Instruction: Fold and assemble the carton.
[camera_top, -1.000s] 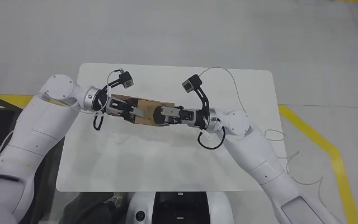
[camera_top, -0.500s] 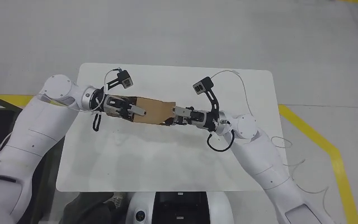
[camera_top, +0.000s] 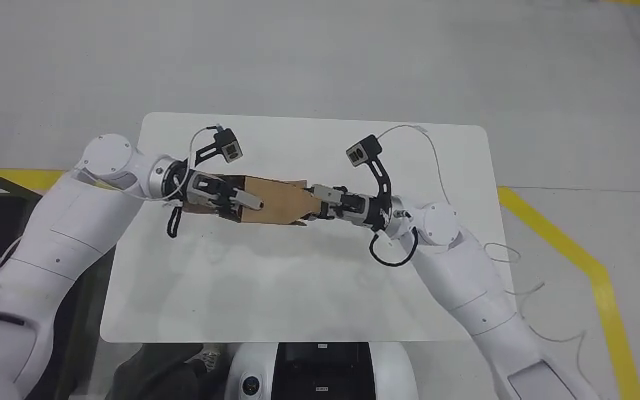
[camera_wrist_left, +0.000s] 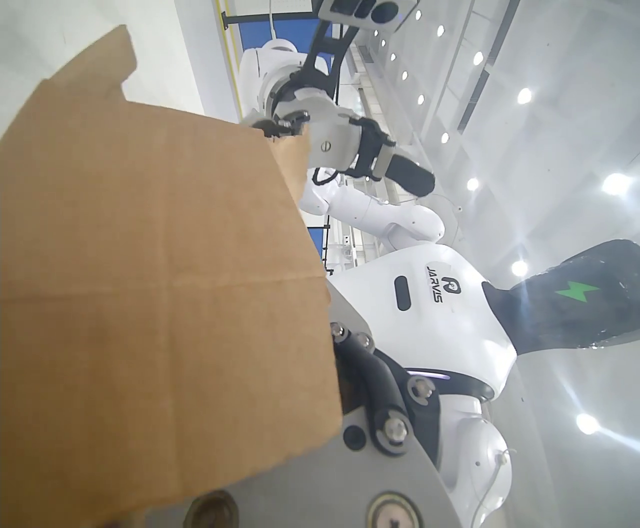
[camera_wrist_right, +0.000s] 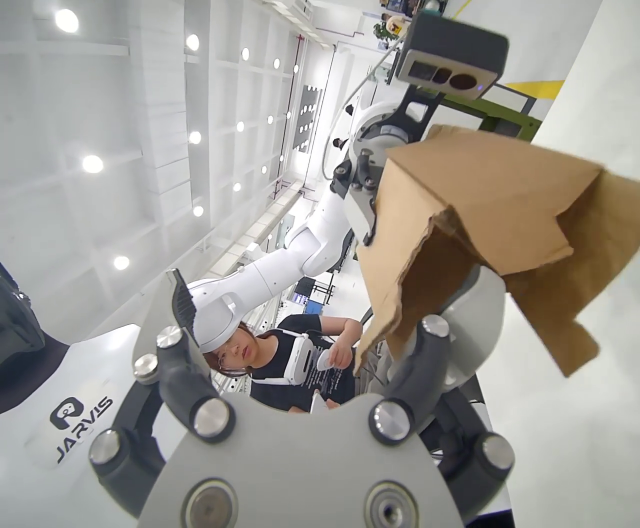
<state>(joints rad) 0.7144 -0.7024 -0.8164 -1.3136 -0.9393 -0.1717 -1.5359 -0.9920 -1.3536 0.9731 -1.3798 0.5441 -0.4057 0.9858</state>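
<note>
Top view: plain brown carton (camera_top: 278, 198), loose end flaps

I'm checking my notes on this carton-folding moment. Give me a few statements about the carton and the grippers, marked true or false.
1. The brown cardboard carton stretches between both grippers. True.
2. The right gripper is clamped shut. False: its fingers stand wide apart, one at the carton's edge.
3. The left gripper holds the carton's other end. True.
4. The carton lies untouched on the white table. False: both arms are at it.
5. The carton's end is taped closed. False: its flaps hang loose and open.
</note>
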